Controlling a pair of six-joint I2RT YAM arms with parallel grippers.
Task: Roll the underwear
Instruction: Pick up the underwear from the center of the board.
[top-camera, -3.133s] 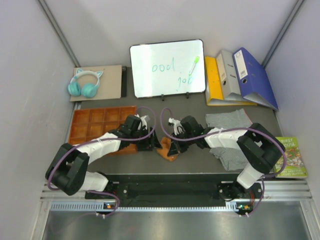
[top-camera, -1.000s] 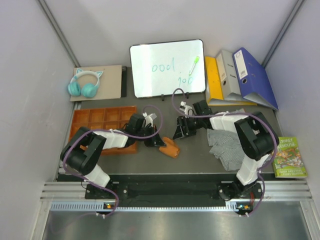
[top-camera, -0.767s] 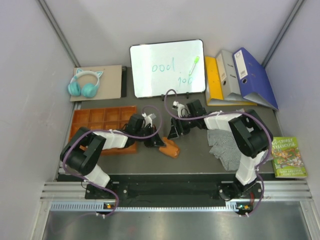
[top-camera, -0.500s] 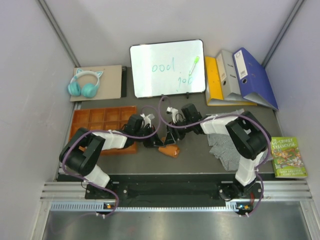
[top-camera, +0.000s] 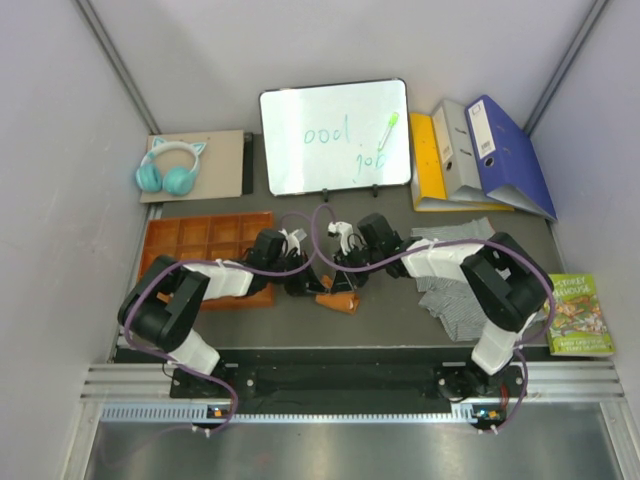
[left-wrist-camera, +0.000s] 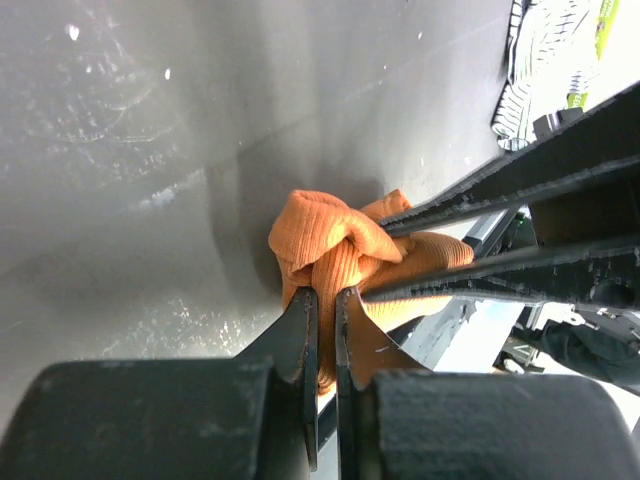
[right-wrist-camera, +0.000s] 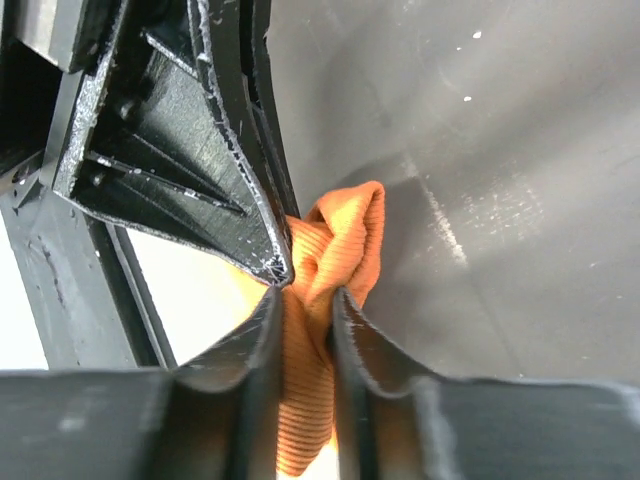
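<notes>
low on the right, by the table's near edge, a picture book (top-camera: 578, 315) lies flat. just beyond the arm bases the rust-orange briefs (top-camera: 338, 299) sit on the dark table (top-camera: 400, 325) as a small bunched roll, in the middle between the two arms.

the left gripper (left-wrist-camera: 326, 300) is clamped on the near side of that roll, its fingers almost touching with a fold of ribbed orange cloth pinched between them, as it was a second ago. the right gripper (right-wrist-camera: 305, 300) has changed: a second ago it stood wide open, apart from the roll on its far right; now it has come in beside the left one and squeezed onto the same bundle, cloth bulging out above its fingertips. three seconds ago the briefs lay looser and flatter.

the grey-and-white striped boxer shorts (top-camera: 455, 305) lie spread to the right, partly under the right arm, unmoved.

left of the grippers is the orange compartment tray (top-camera: 200, 245). farther back stand a whiteboard (top-camera: 335, 135), teal cat-ear headphones (top-camera: 168, 168) on a board, and three lever-arch binders (top-camera: 480, 155).
</notes>
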